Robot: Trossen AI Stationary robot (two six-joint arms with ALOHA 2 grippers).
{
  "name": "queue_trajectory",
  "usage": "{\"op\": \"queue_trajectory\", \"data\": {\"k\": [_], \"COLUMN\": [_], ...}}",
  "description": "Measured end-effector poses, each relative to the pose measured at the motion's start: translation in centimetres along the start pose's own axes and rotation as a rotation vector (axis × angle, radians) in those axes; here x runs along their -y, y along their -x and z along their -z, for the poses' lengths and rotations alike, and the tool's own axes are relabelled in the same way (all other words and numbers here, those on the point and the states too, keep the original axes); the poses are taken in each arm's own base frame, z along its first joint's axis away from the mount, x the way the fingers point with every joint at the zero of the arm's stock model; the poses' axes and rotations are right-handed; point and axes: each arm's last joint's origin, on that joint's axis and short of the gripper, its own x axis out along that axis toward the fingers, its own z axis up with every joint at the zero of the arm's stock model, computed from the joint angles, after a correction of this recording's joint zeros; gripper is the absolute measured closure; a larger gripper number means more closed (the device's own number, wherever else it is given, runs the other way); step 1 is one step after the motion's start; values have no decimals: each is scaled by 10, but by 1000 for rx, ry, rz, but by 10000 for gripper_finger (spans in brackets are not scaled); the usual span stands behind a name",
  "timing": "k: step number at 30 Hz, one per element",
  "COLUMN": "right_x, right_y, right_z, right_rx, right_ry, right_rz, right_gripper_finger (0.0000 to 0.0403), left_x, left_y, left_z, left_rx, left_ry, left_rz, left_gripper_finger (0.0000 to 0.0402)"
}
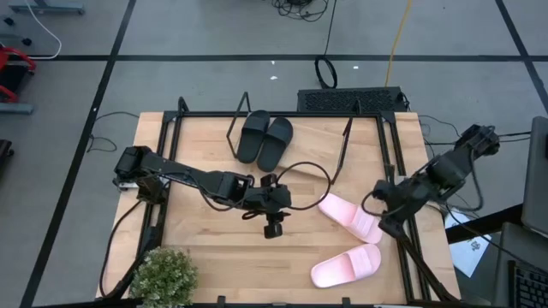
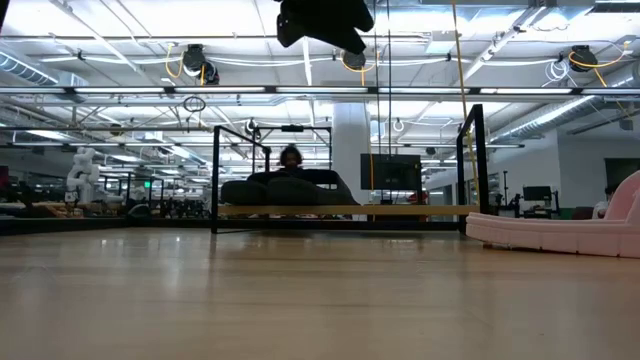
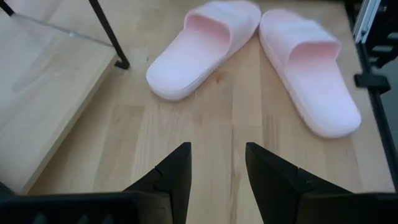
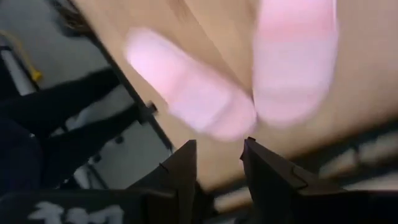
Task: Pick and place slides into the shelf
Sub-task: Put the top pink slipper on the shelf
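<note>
My left claw (image 3: 216, 163) hangs empty, fingers narrowly apart, facing the pink slides (image 3: 205, 46) on the table; the black pair (image 1: 265, 137) sits shelved. They look light, foamy; I'd pinch the strap.

Black slides (image 1: 265, 138) on shelf (image 1: 300, 128); pink slides (image 1: 349, 241) on table; left gripper (image 1: 273, 224) mid-table.

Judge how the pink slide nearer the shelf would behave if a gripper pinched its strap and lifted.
The pink slide looks like thick moulded foam, so probably light and fairly stiff. Its wide arched strap offers a pinch point, though it may flex. Lying flat on its sole, it should slide rather than roll when nudged.
</note>
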Motion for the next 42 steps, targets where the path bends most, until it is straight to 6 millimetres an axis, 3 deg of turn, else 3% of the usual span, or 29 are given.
{"op": "queue_trajectory", "data": {"k": [5,21,42], "right_x": [11,44,63], "right_y": [-30,-109,-136], "right_z": [8,35,35], "right_rx": [-80,87,178], "right_ry": [-176,-644,-697], "right_rz": [47,-109,-78], "right_gripper_finger": [282,282,282], "left_x": [1,1,0], "left_y": [0,0,0], "left_z": [-5,-6,-6], "left_rx": [46,58,67], "left_ry": [3,-45,-104], "left_rz": [12,10,-34], "left_gripper_finger": [254,254,254]}}
